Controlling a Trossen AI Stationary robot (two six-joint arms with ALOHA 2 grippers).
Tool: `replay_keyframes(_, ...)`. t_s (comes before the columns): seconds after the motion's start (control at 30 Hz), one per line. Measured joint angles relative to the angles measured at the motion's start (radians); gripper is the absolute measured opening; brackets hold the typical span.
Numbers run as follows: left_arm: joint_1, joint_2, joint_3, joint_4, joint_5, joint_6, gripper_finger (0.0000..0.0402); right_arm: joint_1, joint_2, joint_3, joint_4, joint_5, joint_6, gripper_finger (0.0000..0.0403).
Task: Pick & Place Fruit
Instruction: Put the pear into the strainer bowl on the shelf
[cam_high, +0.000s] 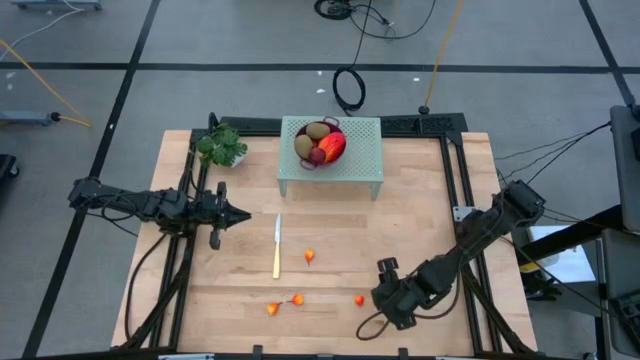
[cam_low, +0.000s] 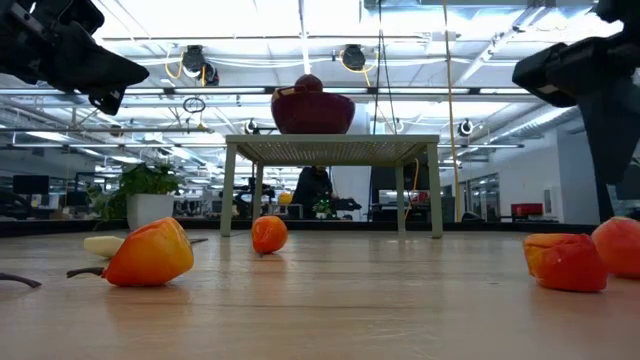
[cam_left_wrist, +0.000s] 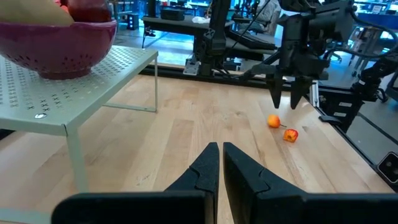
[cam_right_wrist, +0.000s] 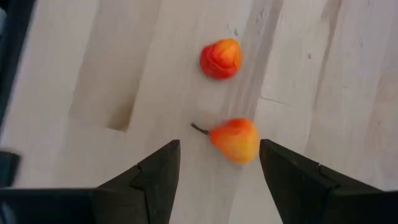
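Note:
A dark red bowl stands on a pale green perforated stand at the table's far middle. It holds the red-yellow oblong fruit, brown-green ovals and a dark red ball. Small orange-red fruits lie on the wood: one mid-table, two near the front, and one beside my right gripper. That gripper is open and hovers above a stemmed fruit and a second one, touching neither. My left gripper is shut and empty, held level at the left.
A slim yellow-handled knife lies mid-table, pointing from near to far. A green leafy plant stands at the far left, close to my left arm. Bare wood lies between the stand and the loose fruits.

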Motion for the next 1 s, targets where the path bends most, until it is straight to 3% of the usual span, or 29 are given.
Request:
replay_keyframes(0.53,0.0,0.0,0.0,0.006,0.0,-0.014,0.0021,-0.004,0.0,-0.002,-0.041,0.0,-0.254,0.0212)
replay_keyframes(0.67,0.0,0.0,0.0,0.007,-0.001,-0.029,0.0021,-0.003,0.001,-0.002,-0.04,-0.052,-0.307,0.0212)
replay_keyframes(1.0,0.0,0.0,0.0,0.008,-0.035,-0.048,0.0021,0.01,0.006,-0.053,0.01,-0.051,-0.275,0.0212)
